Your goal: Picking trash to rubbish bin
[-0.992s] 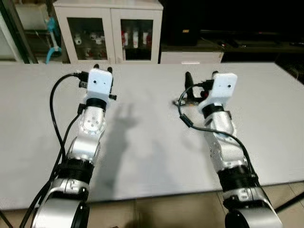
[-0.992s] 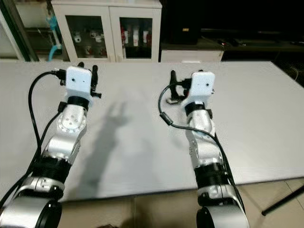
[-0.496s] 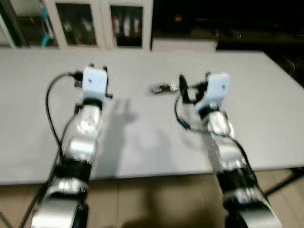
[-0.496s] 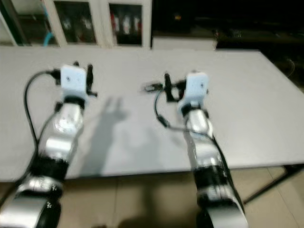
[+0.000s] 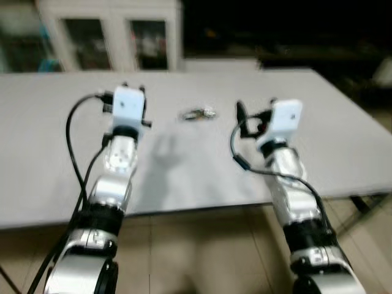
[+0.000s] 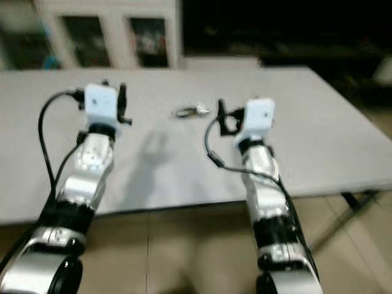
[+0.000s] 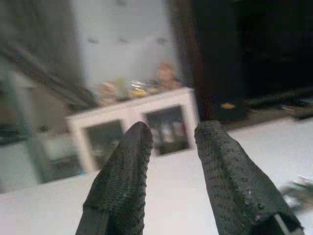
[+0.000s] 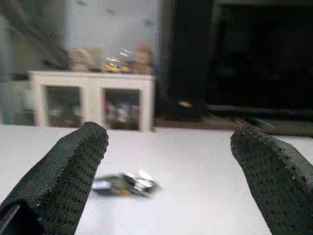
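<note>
A small crumpled shiny wrapper (image 5: pixel 198 114) lies on the white table (image 5: pixel 184 162), between my two arms and a little beyond them. My right gripper (image 5: pixel 256 107) hovers over the table just right of the wrapper, apart from it. In the right wrist view its fingers (image 8: pixel 80 161) stand wide open, with the wrapper (image 8: pixel 124 183) on the tabletop beyond them. My left gripper (image 5: pixel 133 88) is raised over the table to the wrapper's left. Its fingers (image 7: pixel 132 156) are open with a narrow empty gap, and the wrapper (image 7: pixel 298 188) shows blurred at the edge.
A white cabinet (image 5: pixel 116 37) with glass doors stands beyond the table's far edge, next to dark furniture (image 5: pixel 275 37). The table's near edge (image 5: pixel 196 210) crosses under my forearms, with tan floor tiles (image 5: pixel 196 257) below. The pictures are blurred.
The whole view has shifted and blurred, so the camera moved; more floor shows below the table edge. The wrapper, once beside my right gripper's finger, now lies apart to its left.
</note>
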